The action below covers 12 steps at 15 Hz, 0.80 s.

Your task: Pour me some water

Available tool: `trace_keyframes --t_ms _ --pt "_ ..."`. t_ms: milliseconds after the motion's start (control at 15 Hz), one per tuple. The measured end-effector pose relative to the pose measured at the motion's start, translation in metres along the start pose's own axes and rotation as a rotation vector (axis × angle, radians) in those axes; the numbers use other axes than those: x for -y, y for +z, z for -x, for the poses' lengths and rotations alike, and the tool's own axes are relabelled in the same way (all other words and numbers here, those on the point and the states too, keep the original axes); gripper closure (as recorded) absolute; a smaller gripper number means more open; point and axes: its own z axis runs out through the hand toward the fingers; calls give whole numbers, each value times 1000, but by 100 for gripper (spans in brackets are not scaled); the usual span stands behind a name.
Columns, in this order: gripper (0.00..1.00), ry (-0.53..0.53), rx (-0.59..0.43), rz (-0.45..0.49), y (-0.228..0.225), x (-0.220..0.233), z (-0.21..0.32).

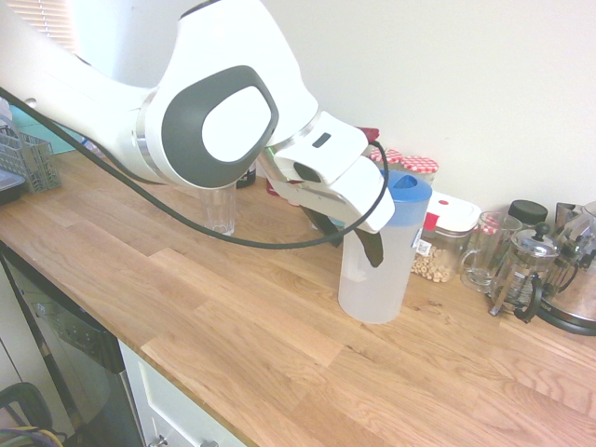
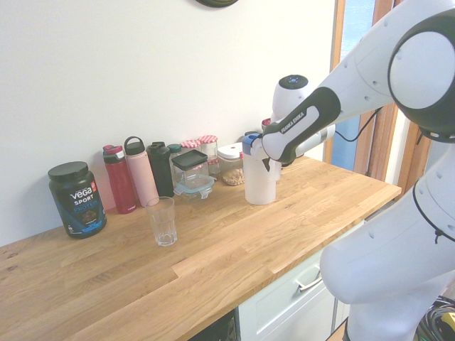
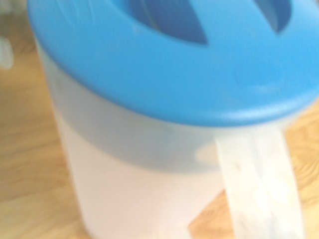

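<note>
Item one, the jug [image 1: 377, 256]: you have it upright on the counter [image 1: 279, 372], frosted, blue lid [image 3: 189, 64] on, white handle [image 3: 259, 184] facing the arm so the gripper [image 1: 371, 244] can reach it.

The water: inside the jug; its level does not read through the frosted wall, so judge it roughly half full at best.

The gripper: angled down at the handle. One dark finger [image 1: 372, 248] shows against the jug wall; the fingers are spread, not gripping.

Item two, the glass [image 2: 163, 221]: upright, apparently empty, well apart from the jug, on clear counter ready for the pour.

Behind: bottles [image 2: 138, 174], a dark tub [image 2: 77, 199], jars [image 2: 210, 147] along the wall.
</note>
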Motion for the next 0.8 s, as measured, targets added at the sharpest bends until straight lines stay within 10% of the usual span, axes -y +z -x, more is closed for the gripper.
trace_keyframes --t_ms 400,800 --pt "0 -90 396 3 -32 -10 5" --pt "0 -239 497 13 -50 -7 28"
